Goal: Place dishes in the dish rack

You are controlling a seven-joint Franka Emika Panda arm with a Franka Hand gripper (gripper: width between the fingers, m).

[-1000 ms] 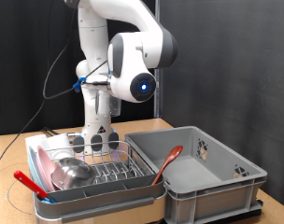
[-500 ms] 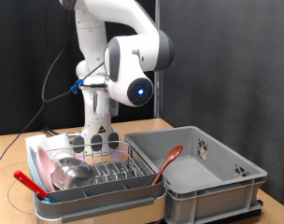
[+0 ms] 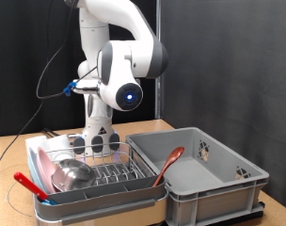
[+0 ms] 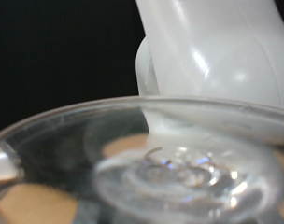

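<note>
In the wrist view a clear drinking glass point(image 4: 170, 168) fills the lower picture, very close to the camera, with the white robot arm behind it. No fingers show there. In the exterior view the hand point(image 3: 84, 87) is high above the dish rack point(image 3: 105, 177) and mostly hidden behind the arm. The chrome wire rack holds a shiny steel bowl point(image 3: 73, 174) and a pink plate point(image 3: 41, 162) standing at its left end. A red handle point(image 3: 28, 183) sticks out at the rack's front left. A reddish long-handled utensil point(image 3: 169, 164) leans in the rack's grey utensil holder, at its front right.
The large grey plastic tub point(image 3: 204, 179) stands right of the rack in the exterior view. Grey utensil cups point(image 3: 94, 143) sit at the rack's front. The robot base rises behind the rack. A black curtain closes the back.
The arm's wrist, with its blue light, has swung towards the exterior view's left and slightly down. The rack, tub and dishes have not moved.
</note>
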